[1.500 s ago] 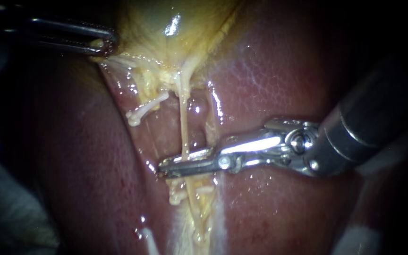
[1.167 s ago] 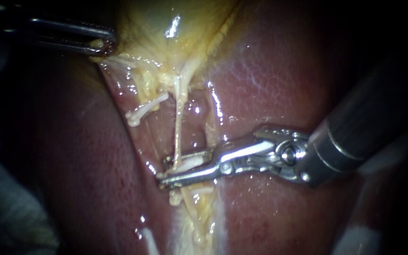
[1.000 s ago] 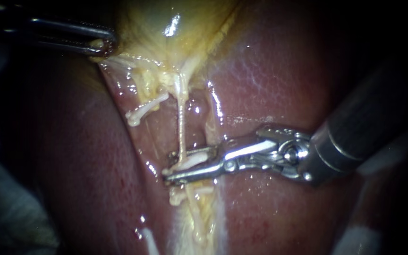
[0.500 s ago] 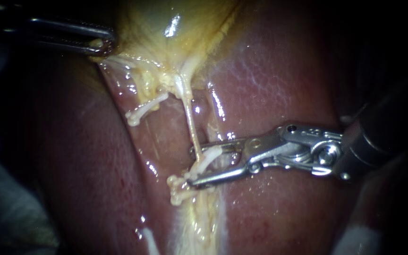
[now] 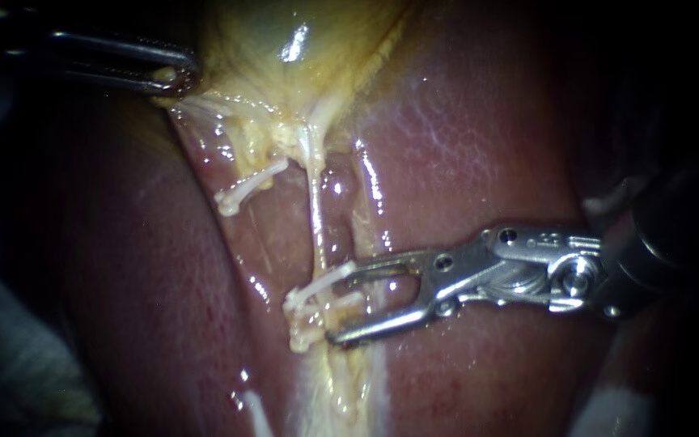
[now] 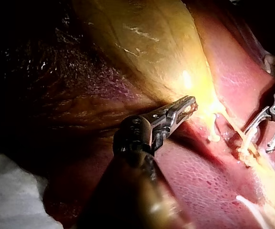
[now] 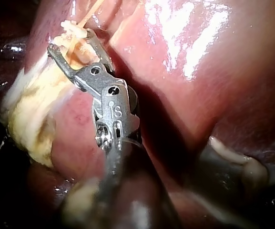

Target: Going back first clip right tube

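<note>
One white clip (image 5: 321,283) sits across the right tube (image 5: 315,218), looking placed. Right instrument (image 5: 339,303) gapes wide and empty beside it; pulling clear remains, I'd say. Left instrument (image 5: 173,77) clamps the gallbladder (image 5: 285,48).

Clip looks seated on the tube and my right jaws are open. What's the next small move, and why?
Probably draw the right instrument straight back along its shaft, jaws open. The white clip sits across the tube, and the open jaw tips lie close beside it, so a sideways move might snag it. The left instrument grips the gallbladder; leave it there.
</note>
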Robot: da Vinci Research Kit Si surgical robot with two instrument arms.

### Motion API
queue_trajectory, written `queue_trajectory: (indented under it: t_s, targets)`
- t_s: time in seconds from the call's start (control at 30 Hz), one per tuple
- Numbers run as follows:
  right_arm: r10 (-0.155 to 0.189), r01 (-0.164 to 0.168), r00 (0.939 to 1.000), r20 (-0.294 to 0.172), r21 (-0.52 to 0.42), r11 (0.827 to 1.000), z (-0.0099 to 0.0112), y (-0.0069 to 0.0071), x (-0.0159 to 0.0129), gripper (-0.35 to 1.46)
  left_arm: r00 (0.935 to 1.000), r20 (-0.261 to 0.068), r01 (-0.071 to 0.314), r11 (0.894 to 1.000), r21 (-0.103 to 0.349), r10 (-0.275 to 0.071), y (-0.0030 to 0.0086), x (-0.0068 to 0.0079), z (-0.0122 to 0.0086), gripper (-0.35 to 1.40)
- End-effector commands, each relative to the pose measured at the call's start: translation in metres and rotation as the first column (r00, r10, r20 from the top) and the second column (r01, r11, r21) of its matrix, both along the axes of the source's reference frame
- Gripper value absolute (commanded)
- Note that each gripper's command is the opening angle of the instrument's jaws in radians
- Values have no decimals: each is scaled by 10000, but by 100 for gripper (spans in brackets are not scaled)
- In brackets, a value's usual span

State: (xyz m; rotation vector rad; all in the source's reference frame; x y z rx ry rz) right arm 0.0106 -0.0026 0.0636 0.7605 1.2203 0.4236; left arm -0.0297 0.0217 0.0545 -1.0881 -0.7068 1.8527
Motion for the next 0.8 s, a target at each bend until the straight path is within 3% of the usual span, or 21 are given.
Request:
queue_trajectory:
  t_s: [0.03,0.2,0.3,0.4,0.57,0.8]
  targets:
    - [-9,9,10000,44,-5,10000,2,0,3,49,10000,-6,2,10000,-3,-2,0,0,1,-35]
    - [-164,169,9992,353,-137,9998,7,0,8,49,10000,-8,6,10000,-6,-6,0,-1,1,-35]
    - [-503,549,9972,551,-861,9948,4,2,-2,49,10000,-6,2,10000,-6,-2,0,0,1,-35]
    - [-623,790,9936,938,-1858,9794,-4,4,-18,49,10000,-6,1,10000,-5,-1,0,0,1,-35]
    - [-321,733,9909,1308,-3240,9432,-25,18,-55,50,10000,-5,1,10000,-5,-1,0,0,1,-35]
    - [-13,571,9893,1456,-3799,9233,-57,44,-98,50,10000,-7,4,10000,-5,-4,0,0,1,-35]
